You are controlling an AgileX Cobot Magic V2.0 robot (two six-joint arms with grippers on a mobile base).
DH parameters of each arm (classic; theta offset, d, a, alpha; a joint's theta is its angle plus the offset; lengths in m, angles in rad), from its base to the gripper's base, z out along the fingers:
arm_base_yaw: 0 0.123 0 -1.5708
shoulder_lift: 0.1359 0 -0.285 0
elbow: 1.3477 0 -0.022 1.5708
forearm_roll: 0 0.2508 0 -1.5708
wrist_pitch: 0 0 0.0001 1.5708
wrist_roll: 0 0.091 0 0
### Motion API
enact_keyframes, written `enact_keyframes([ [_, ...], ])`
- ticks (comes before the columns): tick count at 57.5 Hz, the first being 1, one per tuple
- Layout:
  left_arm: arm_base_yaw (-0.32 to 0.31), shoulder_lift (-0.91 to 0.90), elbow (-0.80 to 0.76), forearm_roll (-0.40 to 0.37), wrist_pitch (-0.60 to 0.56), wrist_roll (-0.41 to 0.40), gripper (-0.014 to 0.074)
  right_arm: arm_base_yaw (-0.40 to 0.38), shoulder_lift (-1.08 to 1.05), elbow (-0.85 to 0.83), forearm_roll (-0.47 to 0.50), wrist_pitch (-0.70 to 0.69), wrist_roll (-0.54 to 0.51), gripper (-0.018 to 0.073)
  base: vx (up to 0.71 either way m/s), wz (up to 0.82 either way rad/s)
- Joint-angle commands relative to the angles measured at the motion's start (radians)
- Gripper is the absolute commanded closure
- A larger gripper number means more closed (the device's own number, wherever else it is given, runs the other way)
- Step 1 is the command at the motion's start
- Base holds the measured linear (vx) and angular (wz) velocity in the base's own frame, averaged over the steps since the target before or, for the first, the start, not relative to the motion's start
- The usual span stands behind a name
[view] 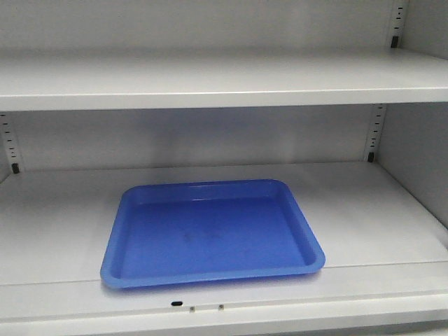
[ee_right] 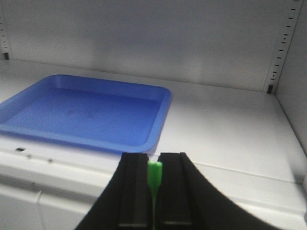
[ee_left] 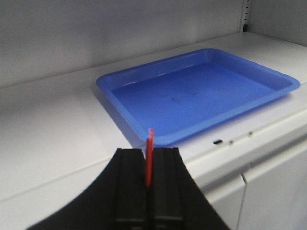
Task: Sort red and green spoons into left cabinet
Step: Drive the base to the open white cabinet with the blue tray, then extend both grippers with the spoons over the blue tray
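Observation:
The red spoon (ee_left: 149,155) stands edge-on between the black fingers of my left gripper (ee_left: 148,152), which is shut on it just before the cabinet's lower shelf (ee_left: 57,129). The green spoon (ee_right: 154,175) is pinched between the fingers of my right gripper (ee_right: 153,158), shut on it, in front of the same shelf (ee_right: 225,129). In the front view the pale grey cabinet (view: 210,77) shows two shelves; neither gripper nor spoon appears there.
A blue rounded-corner tray (view: 210,231) lies empty on the lower shelf, near its front edge (view: 280,308). Slotted rails (view: 376,133) run up the back corners. The cabinet's right wall (view: 420,154) bounds the shelf.

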Motion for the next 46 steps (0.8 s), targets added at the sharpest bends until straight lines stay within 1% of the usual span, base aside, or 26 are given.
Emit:
enact_keyframes([
  [1,-0.005,0.002,-0.028,-0.026,-0.061,-0.008,0.0597,-0.005,0.009,-0.028,0.011,-0.076,0.000,0.0562,0.30,-0.16],
  [12,-0.005,0.002,-0.028,-0.026,-0.061,-0.008,0.0597,-0.005,0.009,-0.028,0.011,-0.076,0.000,0.0562,0.29,-0.07],
  [26,-0.005,0.002,-0.028,-0.026,-0.061,-0.008,0.0597,-0.005,0.009,-0.028,0.011,-0.076,0.000,0.0562,0.23,0.13],
  [46,-0.005,0.002,-0.028,-0.026,-0.061,-0.008,0.0597,-0.005,0.009,-0.028,0.011,-0.076,0.000,0.0562,0.11,0.10],
])
